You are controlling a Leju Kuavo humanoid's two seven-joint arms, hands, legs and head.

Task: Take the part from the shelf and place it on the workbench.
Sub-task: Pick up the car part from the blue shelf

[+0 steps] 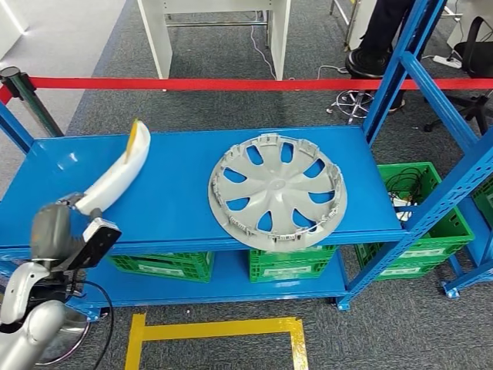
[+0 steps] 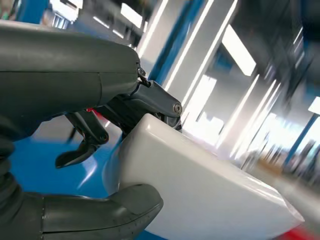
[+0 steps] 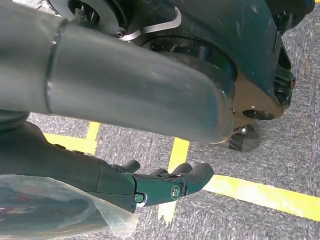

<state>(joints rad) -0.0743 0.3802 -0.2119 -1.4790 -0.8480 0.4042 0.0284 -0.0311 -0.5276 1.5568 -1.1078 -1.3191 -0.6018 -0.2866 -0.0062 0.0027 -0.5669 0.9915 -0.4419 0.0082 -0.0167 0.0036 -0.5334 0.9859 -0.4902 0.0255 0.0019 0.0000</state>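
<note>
The part is a long white curved piece point(image 1: 119, 171) with a yellow tip, slanting up over the left end of the blue shelf point(image 1: 174, 193). My left hand point(image 1: 64, 231) grips its lower end. In the left wrist view the white part point(image 2: 196, 185) sits between the thick thumb point(image 2: 102, 210) and the dark fingers point(image 2: 151, 100). A grey wheel cover point(image 1: 278, 191) lies flat on the shelf to the right, its rim jutting over the front edge. My right hand point(image 3: 158, 186) hangs over the floor with fingers loosely stretched and nothing in it.
A red barrier tape point(image 1: 233, 83) runs behind the shelf. Green crates point(image 1: 418, 223) stand under it and at the right. Blue slanted uprights point(image 1: 401, 69) rise on the right. Yellow floor lines point(image 1: 215, 330) lie in front. A person sits beyond the tape point(image 1: 377, 31).
</note>
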